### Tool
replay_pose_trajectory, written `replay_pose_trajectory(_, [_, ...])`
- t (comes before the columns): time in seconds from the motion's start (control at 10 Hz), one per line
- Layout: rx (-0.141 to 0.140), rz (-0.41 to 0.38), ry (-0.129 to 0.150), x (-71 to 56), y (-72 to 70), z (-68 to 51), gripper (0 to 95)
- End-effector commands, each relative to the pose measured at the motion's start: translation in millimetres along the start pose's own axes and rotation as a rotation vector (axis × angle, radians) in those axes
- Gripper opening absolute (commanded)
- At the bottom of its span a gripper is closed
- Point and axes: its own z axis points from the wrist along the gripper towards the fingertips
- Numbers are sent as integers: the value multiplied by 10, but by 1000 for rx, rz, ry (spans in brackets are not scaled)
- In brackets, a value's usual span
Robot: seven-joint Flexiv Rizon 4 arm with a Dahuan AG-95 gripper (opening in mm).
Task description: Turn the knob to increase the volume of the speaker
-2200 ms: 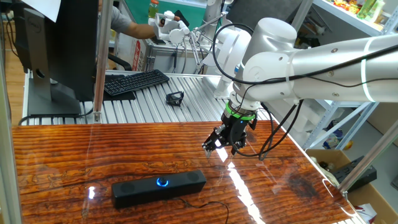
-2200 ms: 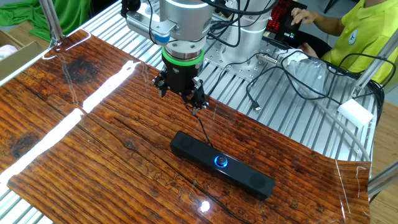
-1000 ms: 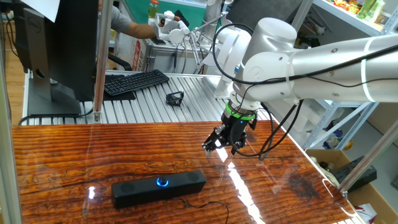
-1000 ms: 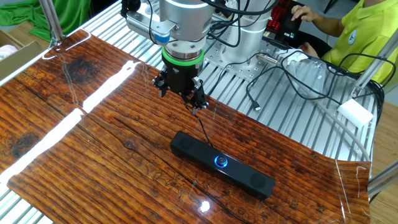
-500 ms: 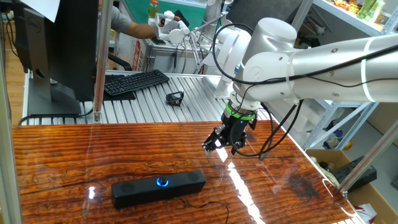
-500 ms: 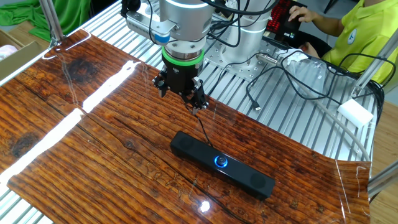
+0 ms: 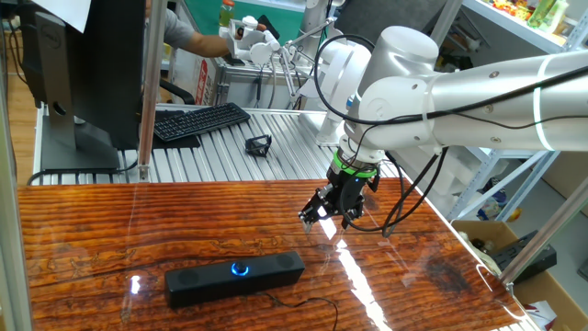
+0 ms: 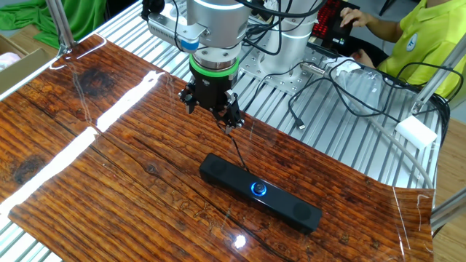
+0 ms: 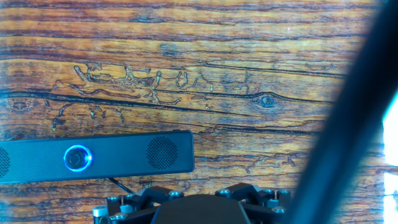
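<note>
The speaker is a long black bar lying flat on the wooden table, with a thin cable trailing from it. The knob glows blue at its middle. In the other fixed view the speaker lies slantwise with the knob facing up. My gripper hangs open and empty above the wood, beyond the speaker's end and well apart from it. It points down, with its fingers spread wide. The hand view shows the speaker at lower left, its knob lit.
A black keyboard, a monitor and a small black clip sit on the metal slats behind the table. An upright post stands at the table's back edge. Loose cables and a person are beside the arm's base.
</note>
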Motion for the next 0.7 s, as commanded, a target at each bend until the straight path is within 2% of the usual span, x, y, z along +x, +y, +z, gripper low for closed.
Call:
replay_pose_trajectory(0.1, [-5, 346, -3, 0, 1, 0, 0])
replay_pose_trajectory(0.7, [-7, 348, -2, -1, 1, 1, 0])
